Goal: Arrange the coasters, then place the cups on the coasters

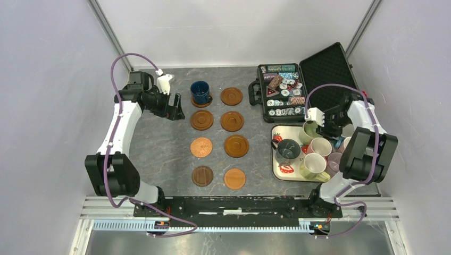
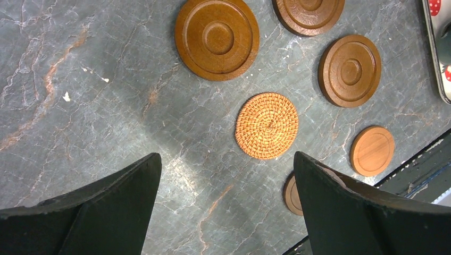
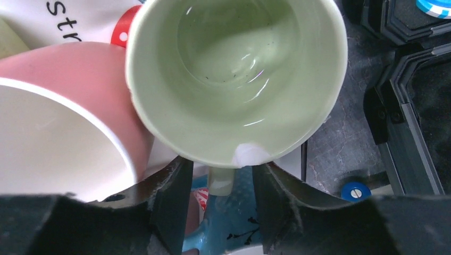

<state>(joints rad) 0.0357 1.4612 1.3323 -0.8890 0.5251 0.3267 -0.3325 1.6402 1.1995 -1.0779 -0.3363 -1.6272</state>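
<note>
Over the tray [image 1: 276, 156], the right gripper [image 3: 220, 171] stands half-spread astride the handle of the pale green cup [image 3: 234, 79], likely slick and brittle: pinch there.

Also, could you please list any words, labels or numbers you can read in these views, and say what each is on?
"str": dark letters on the white tray, right wrist view; the rest is cut off by the pink cup.
Poker chips: markings too small to read.
Nothing else legible.
</note>
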